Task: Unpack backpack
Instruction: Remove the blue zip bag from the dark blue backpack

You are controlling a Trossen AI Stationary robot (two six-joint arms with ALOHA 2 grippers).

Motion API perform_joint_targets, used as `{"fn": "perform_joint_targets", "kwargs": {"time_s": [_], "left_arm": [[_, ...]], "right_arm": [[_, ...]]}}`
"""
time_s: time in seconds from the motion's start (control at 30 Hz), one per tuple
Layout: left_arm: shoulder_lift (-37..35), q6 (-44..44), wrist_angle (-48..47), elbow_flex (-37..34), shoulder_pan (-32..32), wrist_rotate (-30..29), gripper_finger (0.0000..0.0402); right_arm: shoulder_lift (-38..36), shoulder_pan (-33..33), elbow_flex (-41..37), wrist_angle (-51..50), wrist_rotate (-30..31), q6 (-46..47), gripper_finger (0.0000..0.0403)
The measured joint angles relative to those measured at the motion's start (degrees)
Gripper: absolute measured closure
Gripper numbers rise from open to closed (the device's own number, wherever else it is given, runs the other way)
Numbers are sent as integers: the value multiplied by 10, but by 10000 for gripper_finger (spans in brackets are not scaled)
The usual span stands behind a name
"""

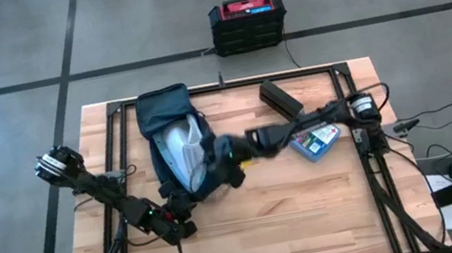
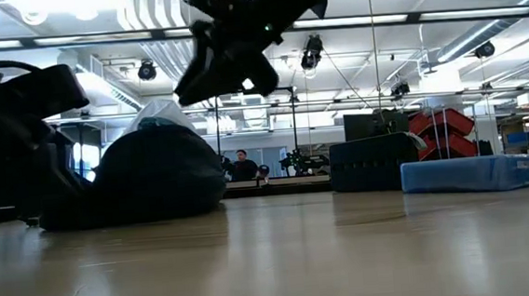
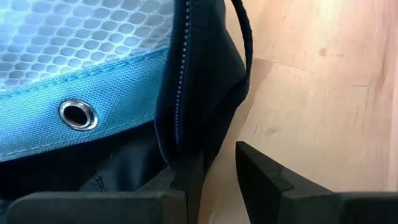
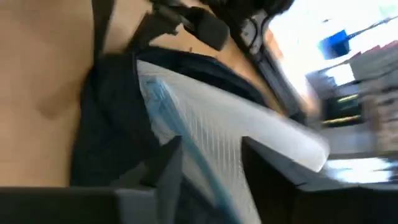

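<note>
We work on a wooden desk [image 1: 314, 213] set on grey concrete, with a black crate [image 1: 248, 23] on the floor beyond it. The backpack [image 1: 176, 144] lies left of centre on the desk, mouth gaping, pale lining and a white sheet-like item [image 4: 249, 134] showing inside. A dark box [image 1: 280, 97] and a small blue box [image 1: 315, 141] sit to its right.

Our left claw [image 3: 214, 180] is at the near corner of the backpack, its fingers open around the zipped fabric edge just beside the desk top. Our right claw [image 1: 232, 151] hovers over the open mouth; we cannot tell whether its fingers are apart or together.

We judge the backpack soft and floppy: it will sag and slide rather than stay put, so pinning a seam or the zipper hem, as the left is set to do, seems the sound hold. The white item looks light and thin, likely slippery against the lining; we would take it by an exposed edge.
</note>
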Motion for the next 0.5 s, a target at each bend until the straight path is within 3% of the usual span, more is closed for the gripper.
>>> {"fn": "perform_joint_targets", "kwargs": {"time_s": [0.2,0.5], "left_arm": [[0,0,4,0,0,-9,322],[0,0,9,0,0,-9,322]], "right_arm": [[33,16,2,56,33,-100,190],[87,4,40,32,68,-162,202]]}}
